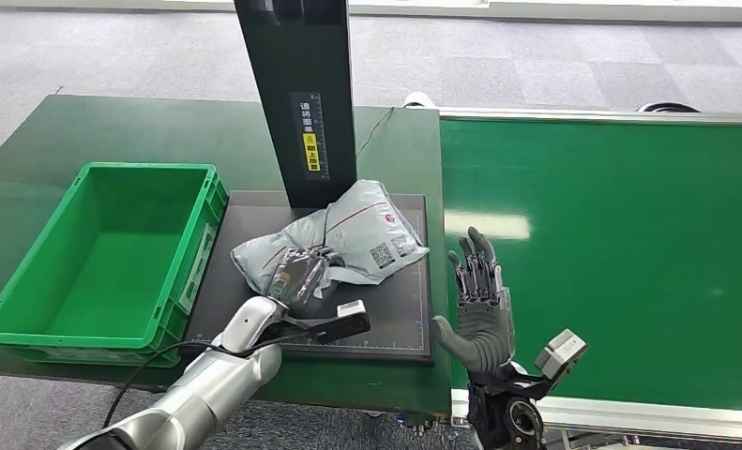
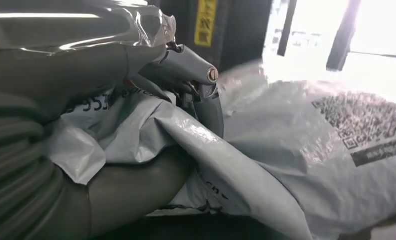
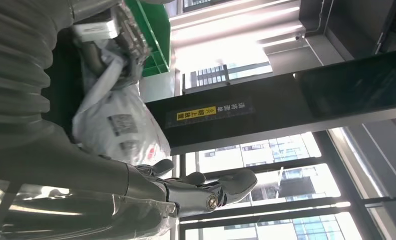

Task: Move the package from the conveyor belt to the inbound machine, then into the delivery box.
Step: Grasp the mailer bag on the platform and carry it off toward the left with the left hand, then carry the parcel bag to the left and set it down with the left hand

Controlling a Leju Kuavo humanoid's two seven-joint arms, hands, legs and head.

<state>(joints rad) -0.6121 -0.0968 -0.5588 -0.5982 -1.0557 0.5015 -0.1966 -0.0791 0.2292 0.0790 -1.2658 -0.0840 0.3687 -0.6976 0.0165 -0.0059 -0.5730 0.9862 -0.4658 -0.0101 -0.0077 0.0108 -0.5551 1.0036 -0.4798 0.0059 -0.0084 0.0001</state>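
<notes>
Two hands show in the head view: the left hand point(image 1: 296, 277) lies on the near left end of the package point(image 1: 339, 239), its dark fingers closed into the crumpled film, while the right hand point(image 1: 479, 305) stands upright with fingers spread and nothing in it, at the near left edge of the conveyor belt point(image 1: 620, 253). That package is a soft grey plastic mailer, wrinkled and glossy, with a red stripe, a block of small black printing and a square code on its right side; the characters are too small to read. It rests on the flat black platform point(image 1: 400, 323) of the inbound machine, touching the foot of the machine's tall black column point(image 1: 296, 94), whose top is cut off. A yellow label point(image 1: 311, 150) with white characters above it runs down the column, unreadable. The left wrist view has grey film bunched over the thumb point(image 2: 130, 192) and fingers point(image 2: 195, 75). Left of the platform, a rigid green plastic delivery box point(image 1: 104, 258) sits on the dark green table point(image 1: 85, 127).
</notes>
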